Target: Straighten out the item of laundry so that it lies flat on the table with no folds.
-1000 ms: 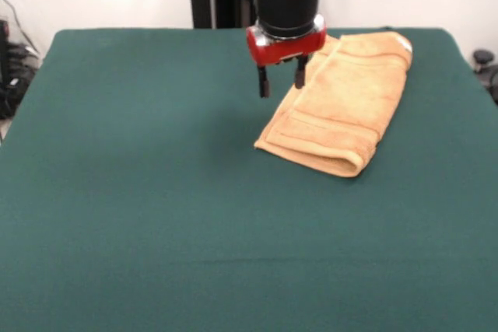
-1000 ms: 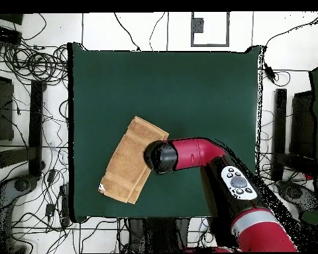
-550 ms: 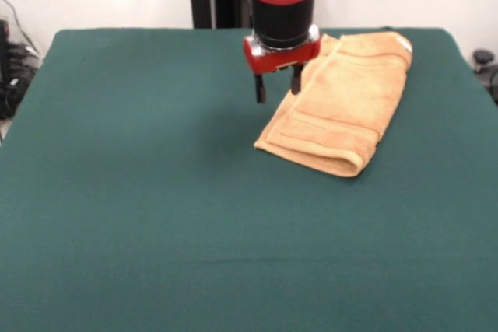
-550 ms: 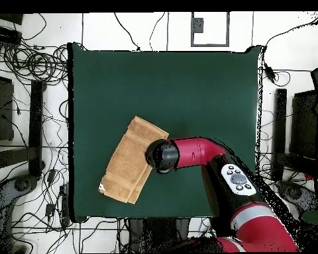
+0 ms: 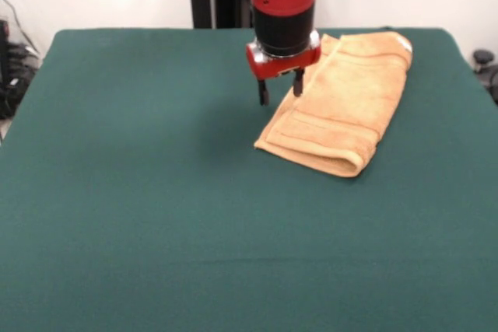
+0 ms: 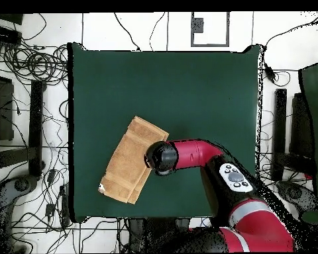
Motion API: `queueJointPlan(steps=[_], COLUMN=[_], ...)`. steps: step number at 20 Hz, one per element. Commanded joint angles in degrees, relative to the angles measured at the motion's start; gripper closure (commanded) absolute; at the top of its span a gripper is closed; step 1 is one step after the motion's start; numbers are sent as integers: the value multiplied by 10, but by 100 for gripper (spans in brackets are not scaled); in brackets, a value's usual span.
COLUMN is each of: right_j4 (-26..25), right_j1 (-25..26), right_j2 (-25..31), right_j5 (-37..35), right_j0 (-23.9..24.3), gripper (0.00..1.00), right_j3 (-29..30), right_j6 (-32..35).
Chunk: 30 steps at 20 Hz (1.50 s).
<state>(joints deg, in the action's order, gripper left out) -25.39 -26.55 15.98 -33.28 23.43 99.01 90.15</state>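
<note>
Gripper point(image 5: 279, 92) lower and nearer the towel's edge than a moment ago, fingers spread with nothing between them.

From the front, bare green table point(image 5: 132, 192) fills the left; the gripper hangs at the towel's left long edge, one fingertip over cloth, the other over the table. The folded orange-tan towel point(image 5: 342, 103) lies unmoved toward the far right corner, doubled over, its rounded fold nearest the camera. Overhead, the arm point(image 6: 195, 153) has shifted slightly toward the towel point(image 6: 130, 161).

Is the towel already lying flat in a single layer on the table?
No, the towel is folded over, with a rounded doubled edge at its near end.
</note>
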Motion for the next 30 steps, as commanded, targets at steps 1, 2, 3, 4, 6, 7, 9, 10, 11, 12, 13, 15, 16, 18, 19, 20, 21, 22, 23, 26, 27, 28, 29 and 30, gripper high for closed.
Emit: queueJointPlan(steps=[1, 2, 3, 4, 6, 7, 9, 10, 11, 12, 13, 15, 16, 18, 19, 20, 21, 22, 23, 26, 27, 28, 29, 30], right_j4=[-23, -24, -23, -24, -26, -27, -31, -32, -32, -32, -33, -34, -34, -35, -36, -36, -36, -37, -37, -37, -37, -37, -37, -40], right_j1=[17, 18, 20, 21, 24, 26, 34, 38, 41, 46, 53, 70, 76, 86, 88, 91, 94, 96, 98, 98, 98, 97, 98, 99], right_j2=[-2, -4, -7, -10, -18, -23, -33, -35, -35, -33, -32, -29, -28, -25, -23, -20, -18, -16, -14, -5, -2, 1, 5, 9], right_j5=[-56, -60, -66, -71, -81, -87, -95, -94, -92, -88, -81, -66, -60, -45, -36, -27, -22, -14, -6, 13, 18, 22, 28, 35], right_j0=[-29, -31, -33, -35, -41, -46, -53, -53, -53, -52, -49, -45, -44, -39, -36, -34, -31, -29, -27, -19, -17, -15, -13, -10], gripper=[0, 0, 0, 0, 0, 0, 0, 0, 0, 0, 0, 0, 0, 0, 0, 0, 0, 0, 0, 0, 0, 0, 0, 0], right_j3=[-45, -47, -49, -51, -58, -62, -72, -74, -76, -77, -80, -86, -88, -89, -87, -86, -88, -87, -87, -85, -84, -84, -84, -82], right_j6=[-1, -1, -2, -1, -1, 0, 1, 1, 1, 1, 1, 2, 3, 4, 6, 7, 6, 7, 7, 6, 5, 4, 2, -2])
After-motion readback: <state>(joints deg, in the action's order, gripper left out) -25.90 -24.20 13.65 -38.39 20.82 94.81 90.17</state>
